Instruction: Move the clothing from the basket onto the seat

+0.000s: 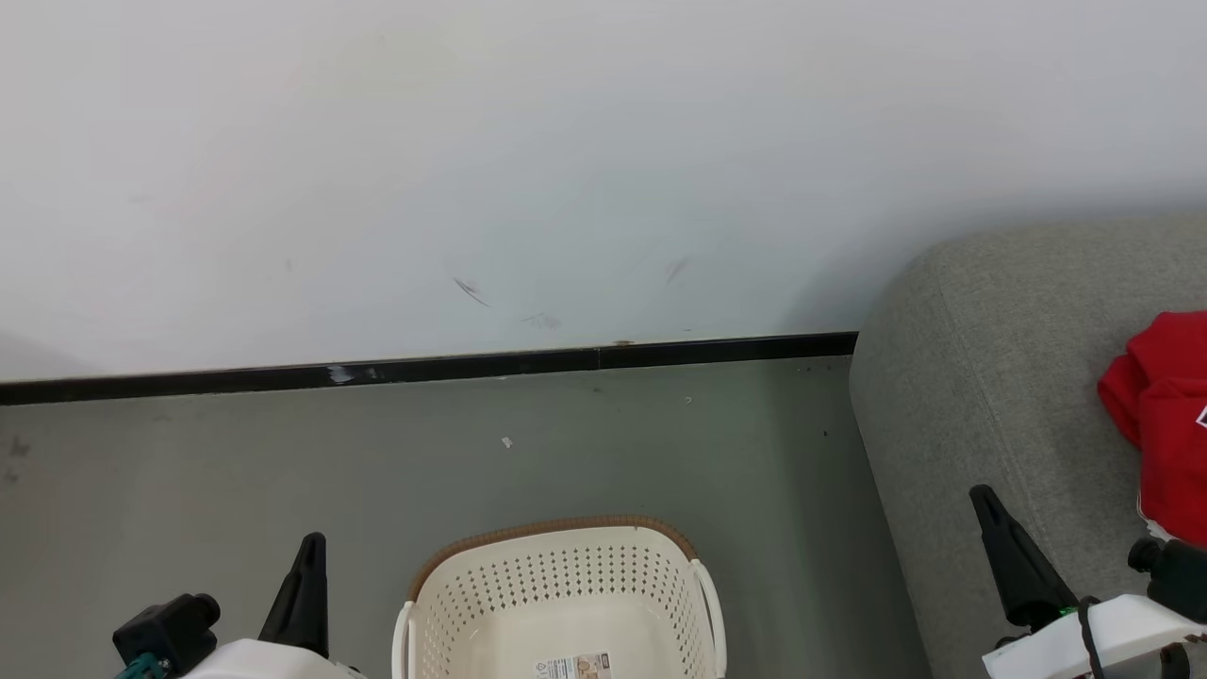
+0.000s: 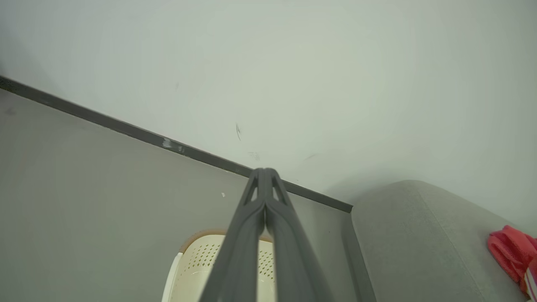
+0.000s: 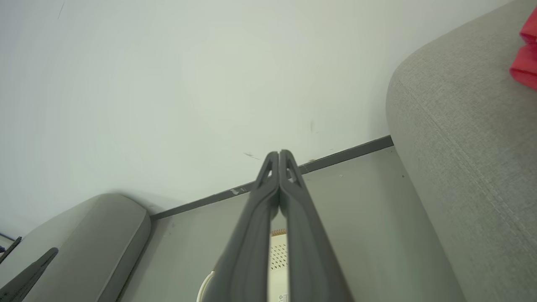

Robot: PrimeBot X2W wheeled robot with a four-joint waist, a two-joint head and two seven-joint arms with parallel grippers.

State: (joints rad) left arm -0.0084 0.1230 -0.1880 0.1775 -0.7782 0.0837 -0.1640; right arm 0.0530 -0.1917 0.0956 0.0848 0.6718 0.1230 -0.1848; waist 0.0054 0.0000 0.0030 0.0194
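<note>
Red clothing (image 1: pixel 1165 424) bunched on grey seat (image 1: pixel 981 396), cream perforated basket (image 1: pixel 566 566) (brown rim), left gripper (image 2: pixel 265 172), right gripper (image 3: pixel 279 154), both clenched empty

Wall: plain white painted wall (image 1: pixel 566 141), faintly scuffed, is rising ahead of the left gripper (image 1: pixel 309 552).
Skirting: thin black baseboard strip (image 1: pixel 424 366) is running along its foot.
Floor: smooth grey-green floor (image 1: pixel 189 490) is stretching beneath that gripper.

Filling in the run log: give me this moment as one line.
basket: empty where visible | clothing: on seat | left hand: shut, empty | right hand: shut, empty
</note>
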